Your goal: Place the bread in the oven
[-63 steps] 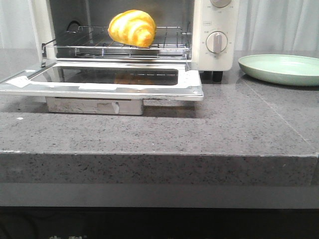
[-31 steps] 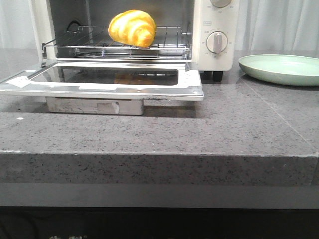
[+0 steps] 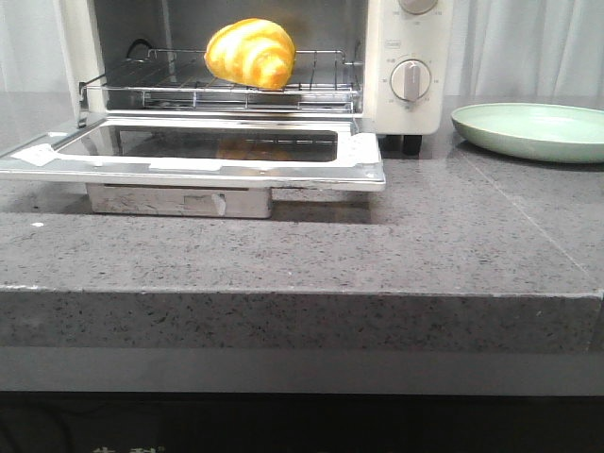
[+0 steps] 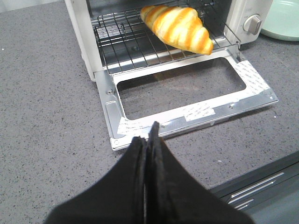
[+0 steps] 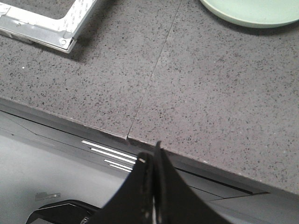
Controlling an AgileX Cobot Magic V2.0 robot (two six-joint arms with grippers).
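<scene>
Basically done: bread [image 3: 250, 53] sitting on the oven [image 3: 408, 57] rack, door hanging open. Left end effector [image 4: 147, 140] and right end effector [image 5: 150, 164] both pinched closed, empty, pulled back off the tabletop [image 3: 396, 245]. Best just to hold clear, no nudging the door.

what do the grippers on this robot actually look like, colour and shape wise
Both look alike. The left gripper and right gripper each have matte black fingers that flare wide at the base and taper to a thin pointed tip. No cables, markings or labels show. The arms themselves are out of view.
</scene>
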